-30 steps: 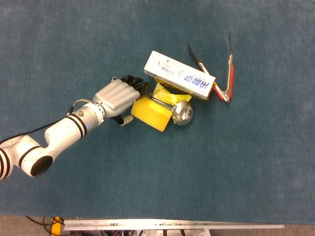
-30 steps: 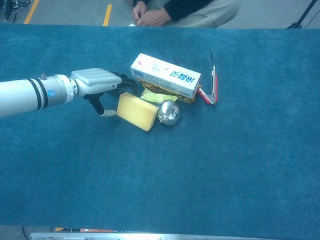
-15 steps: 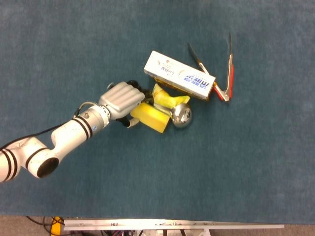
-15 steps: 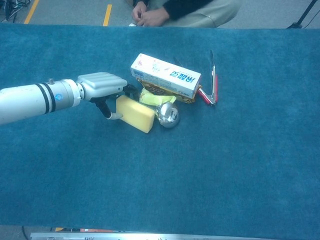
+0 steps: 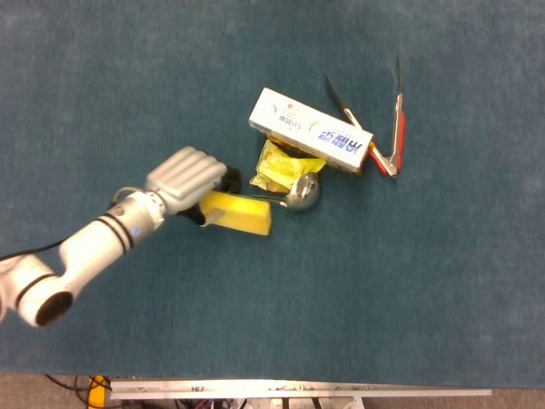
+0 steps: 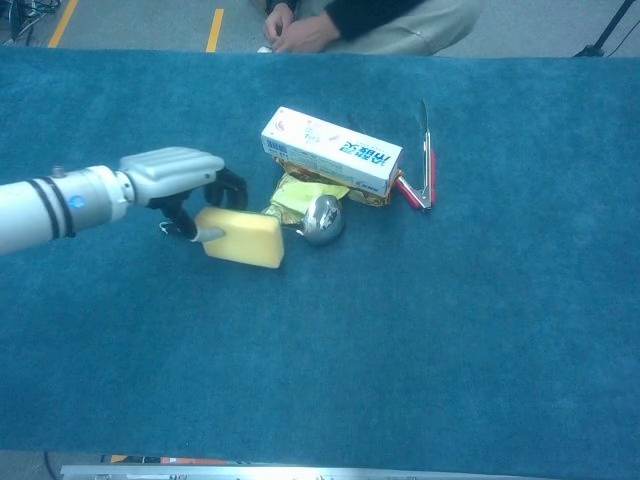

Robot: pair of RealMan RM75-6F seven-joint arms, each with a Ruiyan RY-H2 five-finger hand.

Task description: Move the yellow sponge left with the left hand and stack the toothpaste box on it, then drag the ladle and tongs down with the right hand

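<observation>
The toothpaste box [image 5: 311,130] bears blue print too small to read. The left hand [image 5: 185,175] grips the yellow sponge [image 5: 238,212], whose long axis runs left-right.

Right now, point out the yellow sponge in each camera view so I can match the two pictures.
Head view: the yellow sponge lies left of centre, held by the left hand, just left of the ladle bowl.
Chest view: the yellow sponge sits left of centre, at the left hand.
Shared landmark: the toothpaste box, up and right of the sponge.
</observation>
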